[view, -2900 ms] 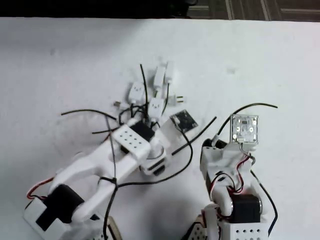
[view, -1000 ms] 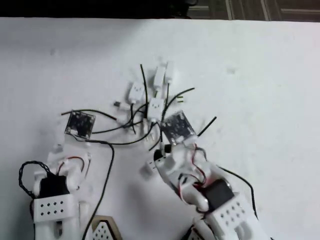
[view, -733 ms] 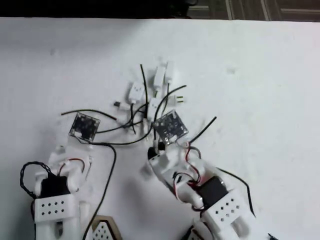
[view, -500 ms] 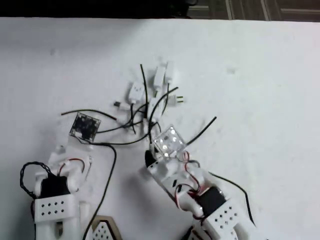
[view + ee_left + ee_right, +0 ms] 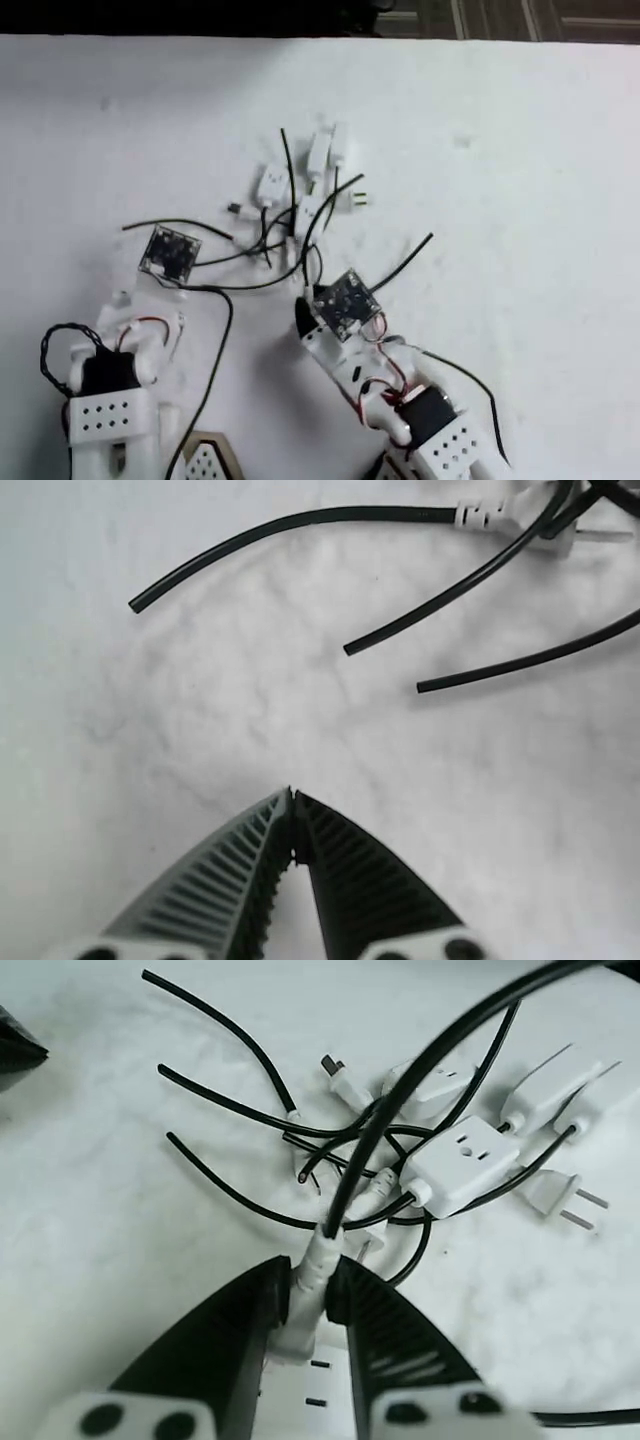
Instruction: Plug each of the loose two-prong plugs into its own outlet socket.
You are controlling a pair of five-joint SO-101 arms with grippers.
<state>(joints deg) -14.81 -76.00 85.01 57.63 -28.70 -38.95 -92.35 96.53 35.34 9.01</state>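
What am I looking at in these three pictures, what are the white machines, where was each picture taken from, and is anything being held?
These are two small white robot arms, the left arm and the right arm, side by side at a white table. One picture looks down on everything from a fixed camera. The other two come from a camera on each arm's wrist, looking past its pincer, called the end effector. On the table lies a tangle of black cords with white two-prong plugs and white boxy outlet sockets. The left arm's grey ribbed end effector is closed on nothing, over bare table. The right arm's black end effector is clamped on a white moulded connector on a black cord; whether that is a plug or a socket I cannot tell.
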